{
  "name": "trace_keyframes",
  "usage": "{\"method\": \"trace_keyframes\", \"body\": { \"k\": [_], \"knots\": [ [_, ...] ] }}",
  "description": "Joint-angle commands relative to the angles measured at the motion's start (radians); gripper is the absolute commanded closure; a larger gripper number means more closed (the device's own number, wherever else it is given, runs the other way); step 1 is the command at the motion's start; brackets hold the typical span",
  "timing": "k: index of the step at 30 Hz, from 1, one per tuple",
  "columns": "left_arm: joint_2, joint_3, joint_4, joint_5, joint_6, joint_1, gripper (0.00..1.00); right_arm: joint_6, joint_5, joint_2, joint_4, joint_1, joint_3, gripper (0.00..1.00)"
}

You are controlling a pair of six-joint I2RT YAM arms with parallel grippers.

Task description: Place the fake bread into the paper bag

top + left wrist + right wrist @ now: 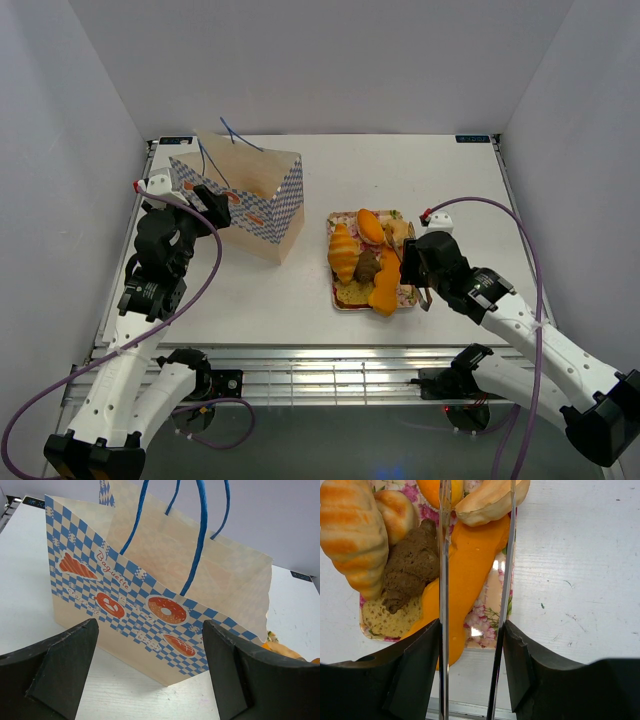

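Note:
The fake bread lies heaped on a floral tray (487,615): a striped croissant (350,535), a brown bun (412,562), a toast slice (387,622), a pale roll (490,500) and a long orange piece (470,555). My right gripper (471,630) holds a pair of thin metal tongs (444,555). Their two blades reach over the tray to the pale roll. The paper bag (250,195) stands upright and open at the left, blue handles up. My left gripper (150,650) is open and empty, close to the bag's checkered side (150,605).
The tray (350,306) sits right of centre near the table's front edge. White walls close in the table on three sides. A cable loops over the table by the right arm (520,320).

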Motion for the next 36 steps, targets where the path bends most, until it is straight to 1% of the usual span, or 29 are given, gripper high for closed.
{"method": "trace_keyframes", "body": {
  "k": [1,4,11,21,28,32,36],
  "knots": [
    [-0.006,0.005,0.002,0.009,-0.001,-0.004,0.05,0.021,0.034,0.003,0.036,-0.011,0.003,0.44],
    [-0.005,0.005,-0.001,0.006,-0.003,-0.004,0.02,0.024,0.026,0.009,0.040,-0.023,0.003,0.44],
    [-0.009,0.006,-0.003,0.003,-0.006,-0.002,0.02,0.038,0.009,0.026,0.054,-0.054,-0.008,0.43],
    [-0.014,0.005,-0.003,0.007,-0.007,-0.002,0.02,0.043,-0.078,0.042,0.105,-0.107,-0.031,0.45],
    [-0.015,0.006,-0.006,0.007,-0.010,-0.004,0.02,0.049,-0.146,0.037,0.120,-0.163,-0.045,0.50],
    [-0.018,0.006,-0.006,0.004,-0.010,-0.004,0.02,0.047,-0.169,0.040,0.120,-0.189,-0.048,0.55],
    [-0.020,0.006,-0.006,0.004,-0.010,-0.004,0.02,0.044,-0.196,0.035,0.120,-0.207,-0.045,0.57]
  ]
}}
